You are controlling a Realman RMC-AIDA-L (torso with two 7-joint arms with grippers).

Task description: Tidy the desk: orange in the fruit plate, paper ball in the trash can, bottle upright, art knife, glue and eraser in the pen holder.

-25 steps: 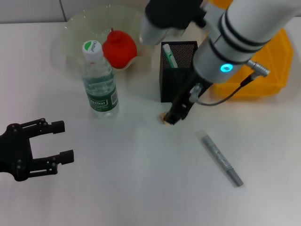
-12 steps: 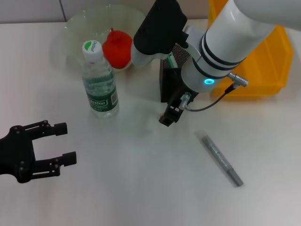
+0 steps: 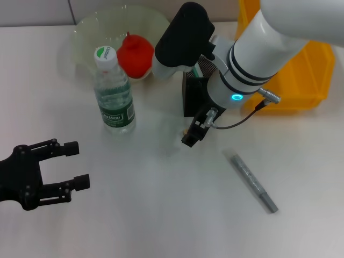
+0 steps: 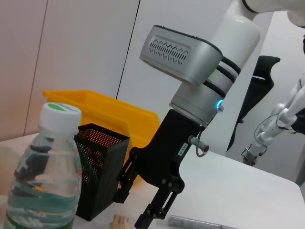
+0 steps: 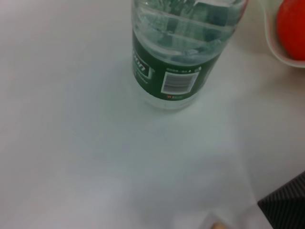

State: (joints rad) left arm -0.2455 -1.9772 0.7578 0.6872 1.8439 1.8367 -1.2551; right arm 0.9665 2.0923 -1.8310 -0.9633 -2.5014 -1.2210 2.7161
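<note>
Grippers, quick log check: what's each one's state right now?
Left gripper: open, empty.
Right gripper: jaws open above the eraser, holding nothing.

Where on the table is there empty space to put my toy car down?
The big bare patch lies between the left pincer, the bottle and the grey art knife. It is crowded around the pen holder, where the right pincer hangs over a small eraser.

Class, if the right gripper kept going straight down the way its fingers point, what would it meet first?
Most likely the small tan eraser on the table just below the right gripper, beside the pen holder; depth is uncertain.
</note>
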